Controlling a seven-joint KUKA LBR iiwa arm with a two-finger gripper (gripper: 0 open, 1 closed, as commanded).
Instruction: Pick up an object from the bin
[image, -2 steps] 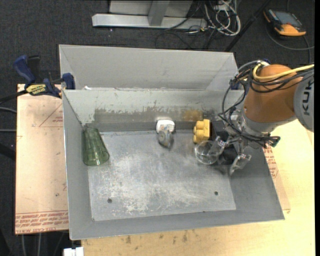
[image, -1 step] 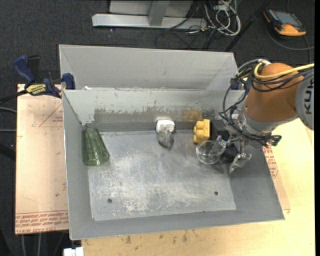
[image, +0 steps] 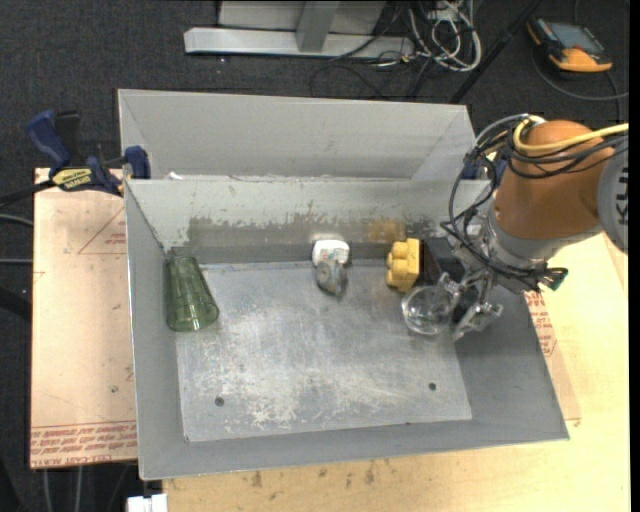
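Grey bin floor (image: 320, 380) is bare across centre and front: I note free room there. Gripper (image: 468, 308) low near the right wall, just beside a clear cup (image: 424, 312); open or closed, I cannot tell. Yellow block (image: 404, 265) just behind the cup.

Tumbler (image: 188, 293) left in bin (image: 320, 380), block (image: 404, 264) right

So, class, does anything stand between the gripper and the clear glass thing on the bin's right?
Nothing visible does. The gripper sits right beside the clear glass thing. The yellow block lies just behind it, toward the back wall, not between them.
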